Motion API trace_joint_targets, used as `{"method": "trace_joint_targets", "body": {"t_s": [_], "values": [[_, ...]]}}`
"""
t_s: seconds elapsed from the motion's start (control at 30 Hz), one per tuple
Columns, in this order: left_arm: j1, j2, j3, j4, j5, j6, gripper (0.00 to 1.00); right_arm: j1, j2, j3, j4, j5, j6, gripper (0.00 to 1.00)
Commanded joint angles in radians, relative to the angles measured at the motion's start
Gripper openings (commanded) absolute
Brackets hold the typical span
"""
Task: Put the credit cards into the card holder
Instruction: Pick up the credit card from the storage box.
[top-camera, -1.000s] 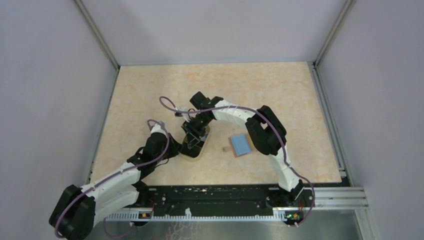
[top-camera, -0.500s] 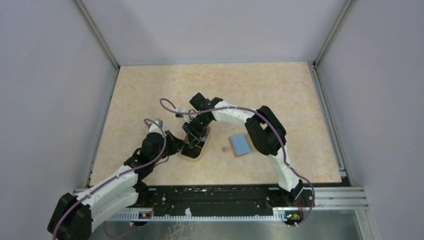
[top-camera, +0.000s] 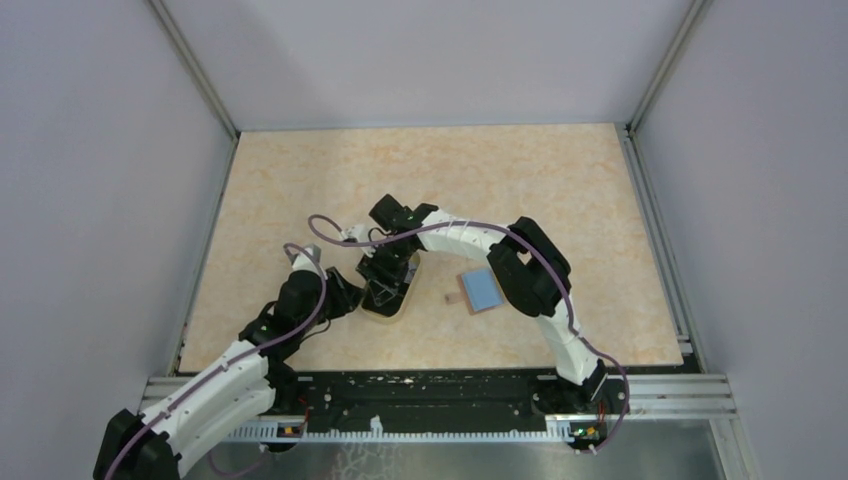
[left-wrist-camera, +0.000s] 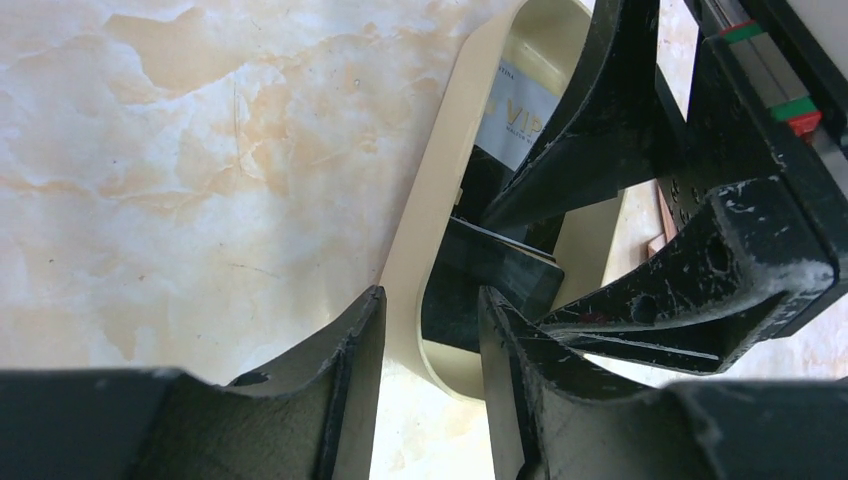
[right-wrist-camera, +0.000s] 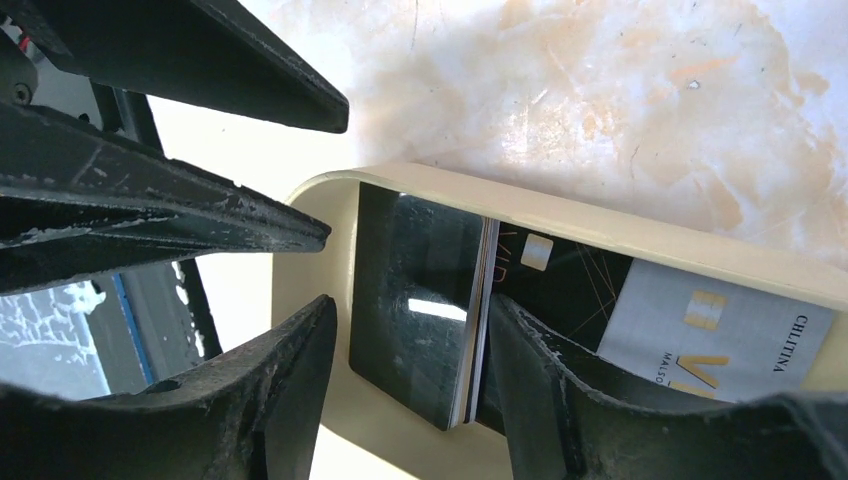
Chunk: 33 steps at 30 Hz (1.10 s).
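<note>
Top external: marbled beige tabletop (top-camera: 450, 170), lilac walls (top-camera: 430, 60), card holder (top-camera: 483, 290) open.

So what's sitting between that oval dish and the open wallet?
Nothing. In the top view, the table between the dish and the card holder is bare; only the holder's own small tab sticks out toward the dish.

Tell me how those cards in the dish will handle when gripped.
The cards look thin and flat, so probably stiff but light. Their glossy faces may slip between jaws. Stacked in the dish, several could lift together.
</note>
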<state>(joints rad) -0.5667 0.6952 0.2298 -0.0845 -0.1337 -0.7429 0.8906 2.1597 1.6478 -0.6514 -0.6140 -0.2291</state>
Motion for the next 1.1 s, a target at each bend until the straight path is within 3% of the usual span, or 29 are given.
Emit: {"method": "trace_joint_targets", "body": {"t_s": [0.0,0.17,0.43,0.67,1.07], "values": [[0.001,-0.028,-0.001,-0.042,0.025,0.011,0.46,0.028,-0.021,-0.003,-0.003,0.122,-0.054,0.59],[0.002,0.0,0.0,-0.033,0.061,0.006,0.46,0.038,-0.014,0.001,-0.025,0.115,-0.064,0.57],[0.002,0.018,-0.007,-0.027,0.068,0.0,0.43,0.035,-0.037,0.002,-0.021,-0.03,-0.017,0.37],[0.002,-0.021,-0.014,-0.032,0.054,-0.014,0.41,0.01,-0.075,-0.002,-0.012,-0.15,0.034,0.36],[0.002,-0.029,-0.038,0.003,0.062,-0.024,0.37,-0.001,-0.006,0.03,-0.086,-0.298,0.037,0.42]]}}
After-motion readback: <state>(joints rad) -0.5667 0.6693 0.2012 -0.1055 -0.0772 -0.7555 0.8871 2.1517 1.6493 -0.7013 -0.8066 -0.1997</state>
